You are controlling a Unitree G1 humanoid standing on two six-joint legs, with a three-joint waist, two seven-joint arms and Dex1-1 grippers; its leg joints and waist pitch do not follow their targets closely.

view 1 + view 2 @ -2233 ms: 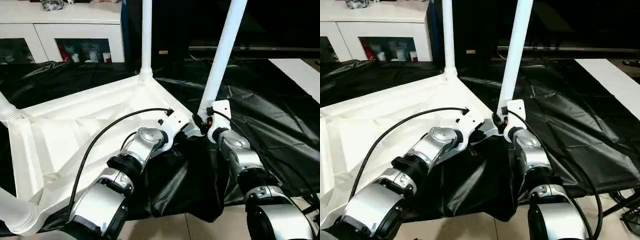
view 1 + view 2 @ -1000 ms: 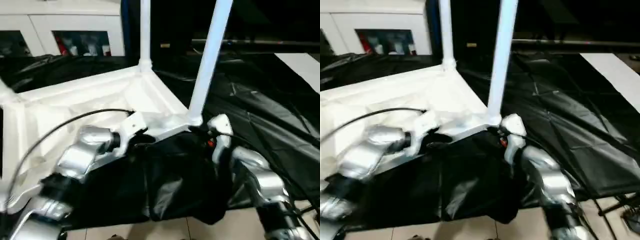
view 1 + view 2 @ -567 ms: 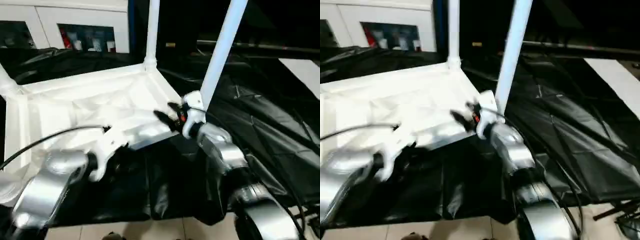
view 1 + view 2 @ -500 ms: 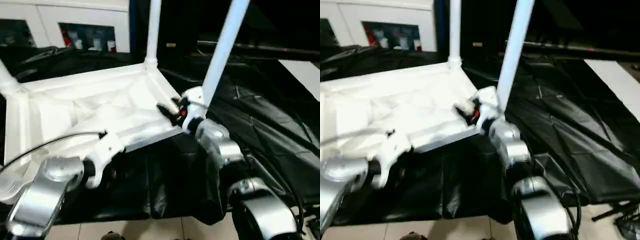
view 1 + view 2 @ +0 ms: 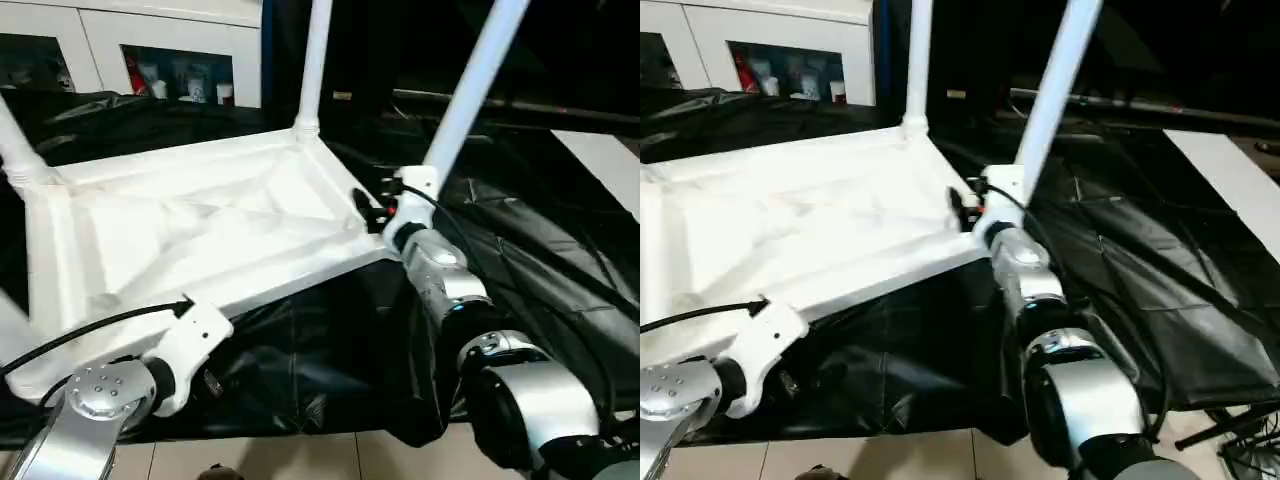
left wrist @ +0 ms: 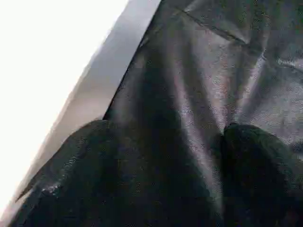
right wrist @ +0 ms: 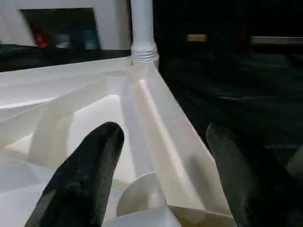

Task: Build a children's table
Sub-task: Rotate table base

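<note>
The children's table lies upside down on the black cloth: a white ribbed tabletop (image 5: 190, 230) with legs standing in its corners. One leg (image 5: 314, 60) rises at the far corner and another leg (image 5: 472, 90) at the near right corner. My right gripper (image 5: 366, 208) is at that right corner. It is open, and its black fingers (image 7: 80, 184) stand on either side of the tabletop's rim (image 7: 156, 123). My left gripper (image 6: 161, 175) hangs open over the black cloth, just below the tabletop's near edge (image 6: 61, 75), with nothing between its fingers.
The black cloth (image 5: 540, 260) of the work table stretches away to the right and drapes over the front edge. White cabinets (image 5: 150, 50) stand behind at the left. A white slab (image 5: 610, 170) lies at the far right, and tiled floor (image 5: 300, 460) shows below.
My left gripper has drawn back from the near right corner towards me and opened. My right gripper has moved from the leg's base to the corner rim. The camera has also shifted.
</note>
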